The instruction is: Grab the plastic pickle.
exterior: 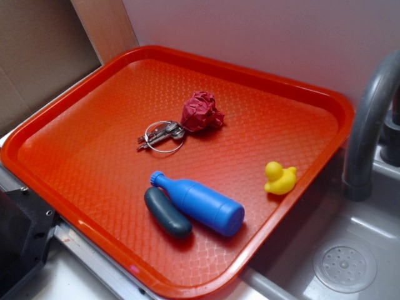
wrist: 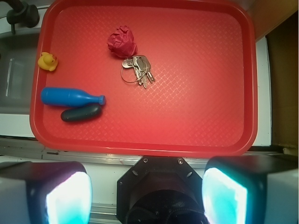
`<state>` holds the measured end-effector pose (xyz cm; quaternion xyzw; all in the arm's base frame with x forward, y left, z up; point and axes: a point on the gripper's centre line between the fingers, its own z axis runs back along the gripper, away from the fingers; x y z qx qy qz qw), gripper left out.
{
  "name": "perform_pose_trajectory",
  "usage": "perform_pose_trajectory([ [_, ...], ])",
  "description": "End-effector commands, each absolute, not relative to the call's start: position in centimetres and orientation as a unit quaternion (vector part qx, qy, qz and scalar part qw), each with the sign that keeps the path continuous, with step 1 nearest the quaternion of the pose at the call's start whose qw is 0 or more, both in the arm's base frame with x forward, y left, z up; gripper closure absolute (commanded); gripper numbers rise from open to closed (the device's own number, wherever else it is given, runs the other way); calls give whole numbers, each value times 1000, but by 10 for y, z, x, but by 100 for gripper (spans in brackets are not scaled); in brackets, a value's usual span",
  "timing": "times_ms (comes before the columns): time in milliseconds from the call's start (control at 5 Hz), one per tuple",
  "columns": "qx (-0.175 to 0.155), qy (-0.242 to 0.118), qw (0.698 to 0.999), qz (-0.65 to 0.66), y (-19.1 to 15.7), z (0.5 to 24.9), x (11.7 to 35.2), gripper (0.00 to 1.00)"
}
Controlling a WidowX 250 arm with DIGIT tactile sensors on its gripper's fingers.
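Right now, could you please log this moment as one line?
phase: pre-grasp | gripper: open, off tray | plastic pickle: lying against blue bottle, ungrasped

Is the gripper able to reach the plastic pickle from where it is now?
Probably yes: the gripper is open above the tray, nothing covers the plastic pickle, but the blue bottle touches its far side.

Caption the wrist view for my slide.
Open gripper above a red tray; pickle lies against the bottle.

Looking down obliquely from outside at the red tray [exterior: 87, 94] beside the sink [exterior: 350, 250]; looking straight down from the wrist, higher, past the gripper [wrist: 147, 193]; sharing the whole tray
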<state>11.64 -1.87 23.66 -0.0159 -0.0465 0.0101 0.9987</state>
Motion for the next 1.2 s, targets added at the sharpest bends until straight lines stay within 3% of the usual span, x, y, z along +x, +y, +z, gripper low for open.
perform_pose_trajectory([
  [0,-16,-46,999,10,-19,237,116,0],
  [200,-51,39,997,45,-45,187,153,0],
  [400,-46,34,993,105,-65,136,162,0],
  [600,-106,12,990,91,-85,95,161,0],
  [800,-139,61,987,62,-109,64,155,0],
  [1000,-142,63,987,46,-119,54,157,0],
])
